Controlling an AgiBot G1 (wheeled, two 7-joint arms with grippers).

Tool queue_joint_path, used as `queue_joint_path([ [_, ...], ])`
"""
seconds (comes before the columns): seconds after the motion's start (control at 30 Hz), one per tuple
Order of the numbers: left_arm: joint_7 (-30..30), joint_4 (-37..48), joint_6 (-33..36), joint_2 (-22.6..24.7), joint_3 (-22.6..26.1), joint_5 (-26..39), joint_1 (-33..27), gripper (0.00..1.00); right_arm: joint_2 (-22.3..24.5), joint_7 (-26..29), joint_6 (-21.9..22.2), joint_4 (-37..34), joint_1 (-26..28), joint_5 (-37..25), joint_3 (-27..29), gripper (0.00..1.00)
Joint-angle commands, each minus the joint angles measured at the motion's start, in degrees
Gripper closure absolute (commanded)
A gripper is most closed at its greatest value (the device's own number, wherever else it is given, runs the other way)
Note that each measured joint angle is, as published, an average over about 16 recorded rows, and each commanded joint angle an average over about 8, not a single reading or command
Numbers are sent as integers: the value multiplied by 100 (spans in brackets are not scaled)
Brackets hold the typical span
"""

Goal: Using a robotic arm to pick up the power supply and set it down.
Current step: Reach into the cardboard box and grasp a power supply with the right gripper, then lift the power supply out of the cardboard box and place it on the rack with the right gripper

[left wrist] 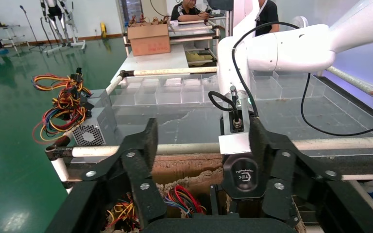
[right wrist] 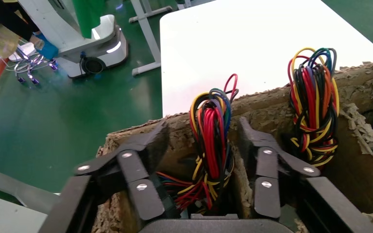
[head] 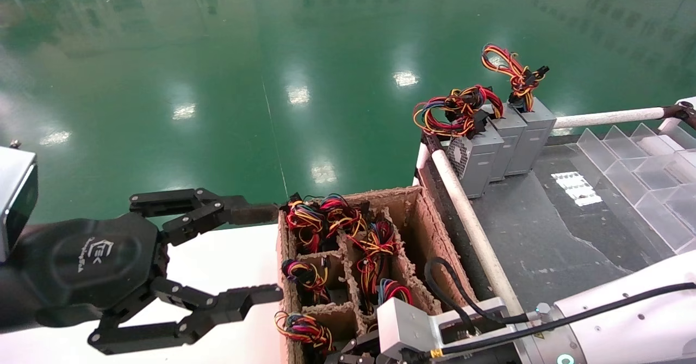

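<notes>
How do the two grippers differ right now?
The left gripper hangs open beside the cardboard crate, over the white table, holding nothing. The right gripper is down inside a crate cell, its fingers either side of a power supply's wire bundle, not yet closed on it. Both are black two-finger linkage grippers, open.

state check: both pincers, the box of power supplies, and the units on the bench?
left pincer: open, empty, hovering beside the cardboard box.
right pincer: open, fingers straddling a wire bundle in a compartment, not closed on it.
cardboard box: open-topped, dividers frayed, several cells holding power supplies.
three power supplies: upright in a row at the bench edge, wires sticking up.
</notes>
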Motion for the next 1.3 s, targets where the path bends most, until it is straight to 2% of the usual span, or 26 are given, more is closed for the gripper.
queue_joint_path([
  [0.03, 0, 0, 0, 0, 0, 0, 0, 0, -12, -10, 15, -21, 11, -7, -12, 100],
  [0.83, 1, 0, -1, -1, 2, -1, 0, 0, 42, -28, 199, 207, -126, 42, 22, 100],
  [1.3, 1, 0, -1, -1, 3, -2, -1, 0, 246, -174, 629, 620, -561, 365, 307, 100],
])
